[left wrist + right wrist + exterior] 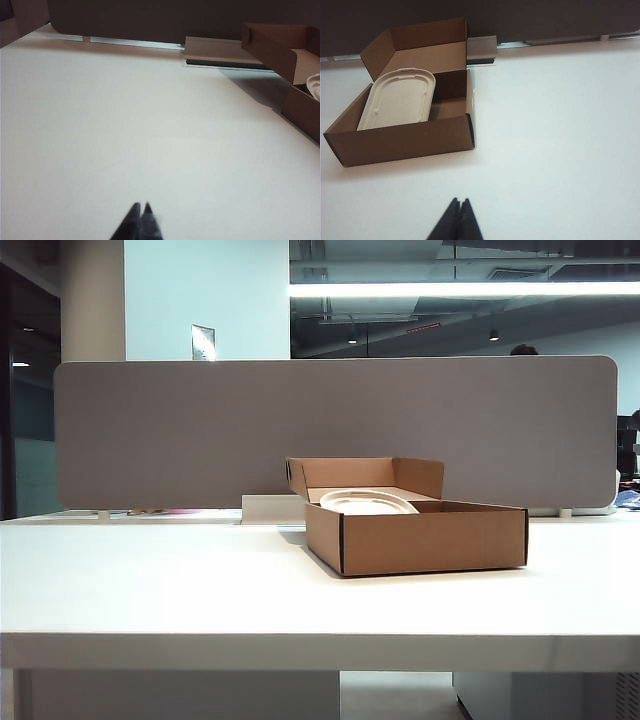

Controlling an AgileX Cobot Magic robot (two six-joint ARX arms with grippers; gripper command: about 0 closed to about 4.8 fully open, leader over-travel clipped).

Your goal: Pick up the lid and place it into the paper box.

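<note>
Matt paper and fibre on a smooth white top

The paper box (405, 137) was brown corrugated cardboard, matt and dull. The lid (400, 99) looked like off-white moulded fibre, ridged and unglossed. The table (200, 580) was smooth, white, faintly sheened. The divider panel (200, 430) seemed cloth-covered, grey and matt. The left gripper (140, 212) and right gripper (459, 207), both closed, showed dark, possibly plastic tips.
</note>
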